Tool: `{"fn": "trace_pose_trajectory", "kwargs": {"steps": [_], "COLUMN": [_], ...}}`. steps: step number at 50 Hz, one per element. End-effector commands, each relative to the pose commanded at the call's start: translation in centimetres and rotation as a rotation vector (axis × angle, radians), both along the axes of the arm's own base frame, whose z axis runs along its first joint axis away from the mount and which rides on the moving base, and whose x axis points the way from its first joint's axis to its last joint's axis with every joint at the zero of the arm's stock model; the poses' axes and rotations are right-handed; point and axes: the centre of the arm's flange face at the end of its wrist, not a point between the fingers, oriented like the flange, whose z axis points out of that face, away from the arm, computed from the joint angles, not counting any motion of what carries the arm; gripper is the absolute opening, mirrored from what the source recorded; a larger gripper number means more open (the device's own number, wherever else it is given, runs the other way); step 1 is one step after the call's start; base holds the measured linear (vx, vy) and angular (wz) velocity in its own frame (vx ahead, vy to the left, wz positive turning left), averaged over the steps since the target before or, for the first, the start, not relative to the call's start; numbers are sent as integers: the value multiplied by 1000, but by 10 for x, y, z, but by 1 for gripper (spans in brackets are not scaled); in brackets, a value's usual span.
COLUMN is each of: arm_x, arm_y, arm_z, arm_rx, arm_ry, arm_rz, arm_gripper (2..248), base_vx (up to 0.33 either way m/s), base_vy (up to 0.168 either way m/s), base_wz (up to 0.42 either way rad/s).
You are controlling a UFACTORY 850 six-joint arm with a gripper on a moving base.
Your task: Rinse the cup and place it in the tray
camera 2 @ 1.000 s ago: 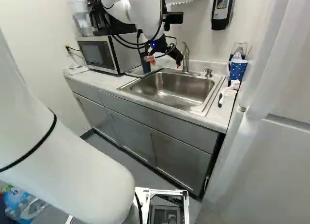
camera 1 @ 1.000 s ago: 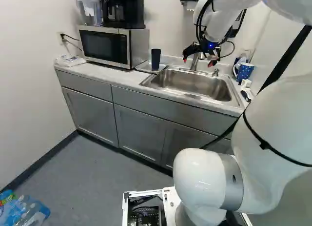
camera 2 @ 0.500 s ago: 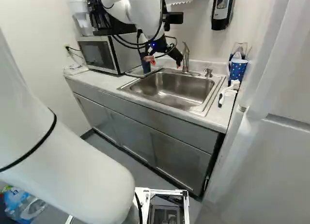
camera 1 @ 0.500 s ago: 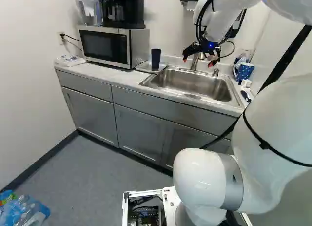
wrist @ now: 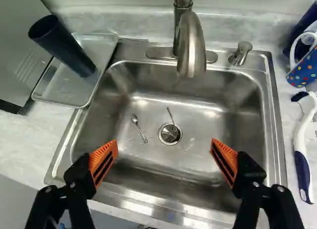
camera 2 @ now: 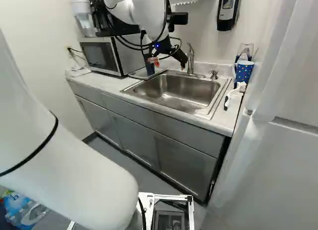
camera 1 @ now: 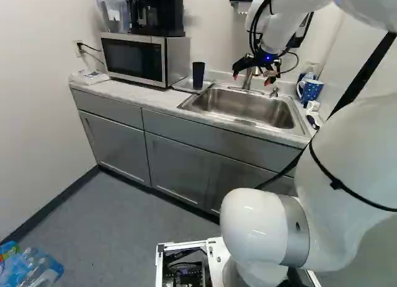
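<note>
My gripper [camera 1: 256, 72] hangs over the sink near the faucet in the left base view. In the wrist view the gripper [wrist: 163, 162] stands wide open with nothing between its fingers. A dark blue cup [wrist: 64, 47] stands upright on the metal tray [wrist: 69, 88], between the microwave and the sink; both are away from the fingers. The sink [wrist: 163, 103] holds a spoon [wrist: 139, 127] and another thin utensil at the drain [wrist: 170, 133]. Over the basin reaches the faucet [wrist: 191, 43]. The left base view also shows the cup [camera 1: 198, 75].
Right of the sink in the base views are a blue dotted mug [camera 2: 243, 71] and a white-and-blue brush [wrist: 301, 150]. The microwave [camera 1: 133, 57] carries a coffee maker [camera 1: 156, 13]. A white door [camera 2: 278, 140] stands close at the right of the right base view.
</note>
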Motion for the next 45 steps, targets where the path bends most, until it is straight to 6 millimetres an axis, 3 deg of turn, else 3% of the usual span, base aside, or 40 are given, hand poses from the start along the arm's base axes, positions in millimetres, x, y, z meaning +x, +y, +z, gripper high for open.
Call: {"fn": "trace_pose_trajectory", "kwargs": {"steps": [45], "arm_x": [0], "arm_y": [0], "arm_z": [0], "arm_rx": [0], "arm_ry": [0], "arm_rz": [0], "arm_gripper": [247], "base_vx": [-58], "base_vy": [46], "base_wz": [0]}}
